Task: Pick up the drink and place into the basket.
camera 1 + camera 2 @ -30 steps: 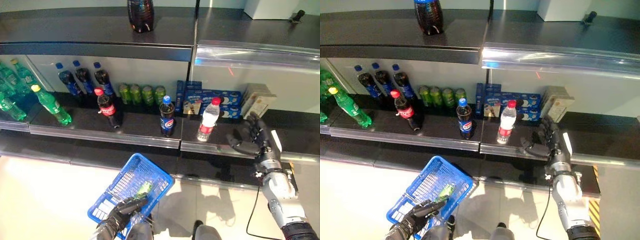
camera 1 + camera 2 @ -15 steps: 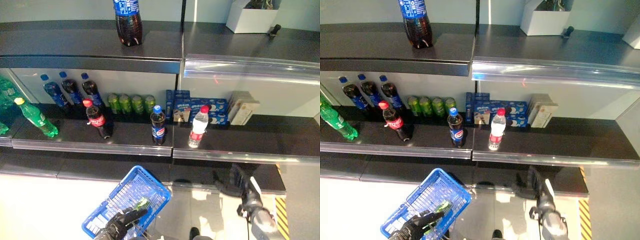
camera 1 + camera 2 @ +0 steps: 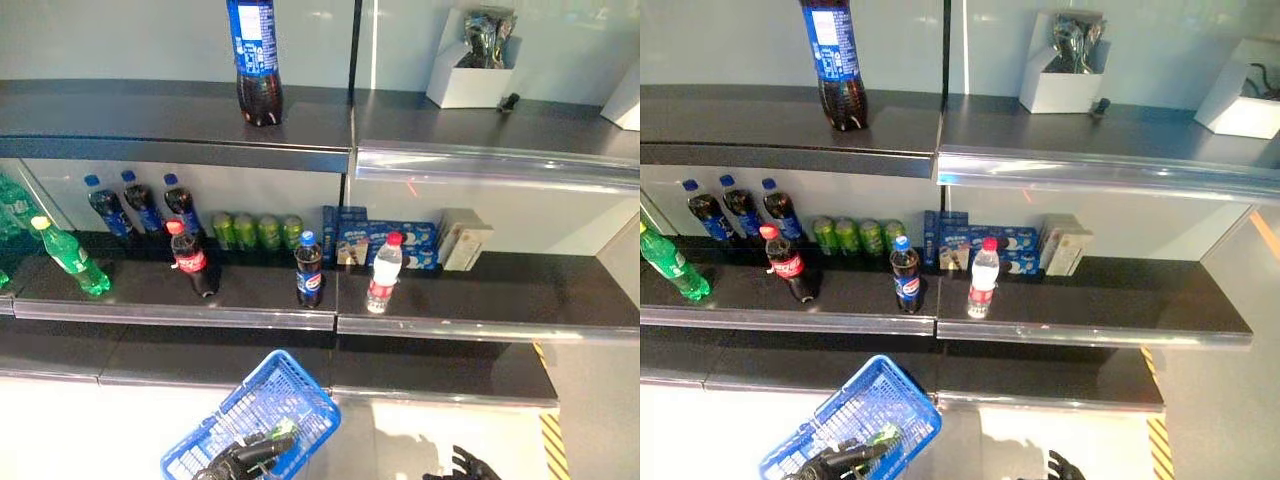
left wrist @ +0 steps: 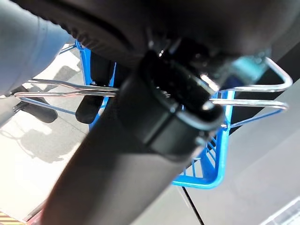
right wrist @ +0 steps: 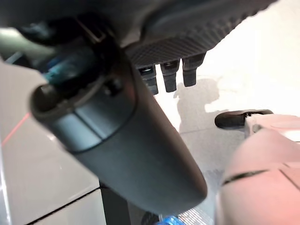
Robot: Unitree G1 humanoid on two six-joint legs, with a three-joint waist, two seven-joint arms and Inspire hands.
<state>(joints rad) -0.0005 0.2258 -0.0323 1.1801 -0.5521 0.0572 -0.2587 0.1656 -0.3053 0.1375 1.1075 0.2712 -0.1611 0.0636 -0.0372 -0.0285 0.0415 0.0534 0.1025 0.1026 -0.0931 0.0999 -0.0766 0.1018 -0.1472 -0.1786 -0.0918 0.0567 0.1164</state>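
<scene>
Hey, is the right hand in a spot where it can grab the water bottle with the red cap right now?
Probably not as it stands. The right hand hangs low, well below the shelf where the water bottle stands. Nothing blocks the bottle's front, so raising the arm should open the way.

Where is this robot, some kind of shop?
Most likely a shop or a mock-up of one. Dark display shelves carry rows of soft-drink bottles, green cans and boxed snacks, and the robot's left hand holds a blue shopping basket.
</scene>
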